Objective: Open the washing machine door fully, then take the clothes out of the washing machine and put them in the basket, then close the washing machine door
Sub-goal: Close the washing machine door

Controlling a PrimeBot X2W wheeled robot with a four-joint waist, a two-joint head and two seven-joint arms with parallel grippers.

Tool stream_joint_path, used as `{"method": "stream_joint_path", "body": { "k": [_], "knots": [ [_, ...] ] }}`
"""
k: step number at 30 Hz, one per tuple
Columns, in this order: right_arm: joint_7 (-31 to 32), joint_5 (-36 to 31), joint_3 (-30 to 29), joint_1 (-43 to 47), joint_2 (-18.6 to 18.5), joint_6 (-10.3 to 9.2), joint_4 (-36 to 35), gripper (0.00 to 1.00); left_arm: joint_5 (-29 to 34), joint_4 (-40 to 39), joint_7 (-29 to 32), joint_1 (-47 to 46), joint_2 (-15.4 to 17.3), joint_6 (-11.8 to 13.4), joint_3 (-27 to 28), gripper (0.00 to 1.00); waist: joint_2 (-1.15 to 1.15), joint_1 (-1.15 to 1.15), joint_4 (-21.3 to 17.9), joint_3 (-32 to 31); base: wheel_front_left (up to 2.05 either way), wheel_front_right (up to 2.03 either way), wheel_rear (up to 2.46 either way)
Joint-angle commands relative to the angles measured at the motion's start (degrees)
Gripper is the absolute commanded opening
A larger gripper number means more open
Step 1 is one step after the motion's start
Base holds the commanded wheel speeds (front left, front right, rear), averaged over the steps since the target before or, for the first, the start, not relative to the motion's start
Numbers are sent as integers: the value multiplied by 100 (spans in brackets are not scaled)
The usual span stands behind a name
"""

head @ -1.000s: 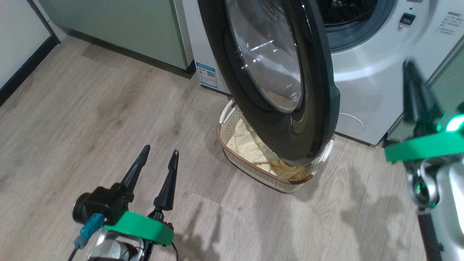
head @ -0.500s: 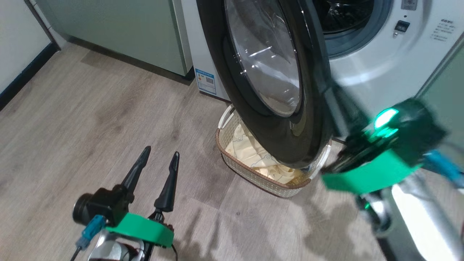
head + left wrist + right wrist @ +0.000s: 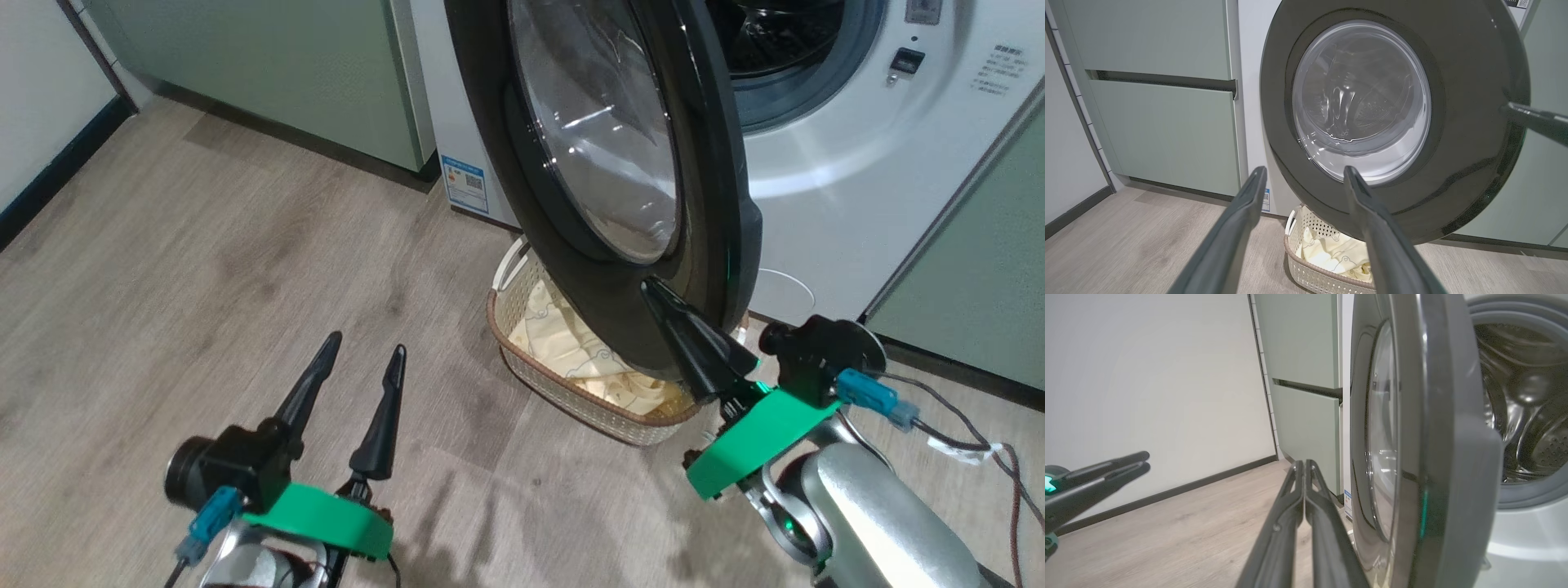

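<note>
**Head view:** the washing machine door (image 3: pixel 604 163) stands swung out from the white washing machine (image 3: pixel 833 180) at 12 o'clock, its glass bowl turned toward 9 o'clock. The steel drum (image 3: pixel 767 33) shows behind it at 1 o'clock. Under the door's lower rim, on the wood floor (image 3: pixel 204 245), sits the basket (image 3: pixel 563 392), and the pale-yellow clothes (image 3: pixel 563 339) lie inside it. The left end effector (image 3: pixel 365 343) hangs at 7 o'clock, well apart from the door, its fingers spread wide and holding nothing. The right end effector (image 3: pixel 651 286) comes up from 5 o'clock with its fingers pressed together into one point, empty. Its tip lies over the door's black lower rim; whether it touches cannot be told. Sage-green cabinets (image 3: pixel 286 65) stand at 11 o'clock.

**Left wrist view:** the door faces the camera between 12 and 3 o'clock, above this arm's two splayed fingers. The basket with the clothes sits at 6 o'clock beneath the door. A dark finger of the right end effector enters at 3 o'clock, its tip at the door's outer rim.

**Right wrist view:** the door is edge-on at 1 o'clock, just beside the closed fingers rising from 6 o'clock. The drum gapes at 3 o'clock. The left end effector shows at 9 o'clock before a pale wall (image 3: pixel 1147 375).
</note>
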Motion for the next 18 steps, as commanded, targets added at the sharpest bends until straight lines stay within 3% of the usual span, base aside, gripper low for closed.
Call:
{"method": "stream_joint_path", "body": {
  "k": [1,18],
  "knots": [
    [-92,48,26,-250,40,8,-86,0,48,-178,-52,-147,20,10,208,100,0,0,-1,3,0,0,0],
    [-280,100,-150,-519,54,8,673,0,89,-245,-52,-130,-4,29,254,100,0,0,-75,56,0,0,0]
  ]
}}
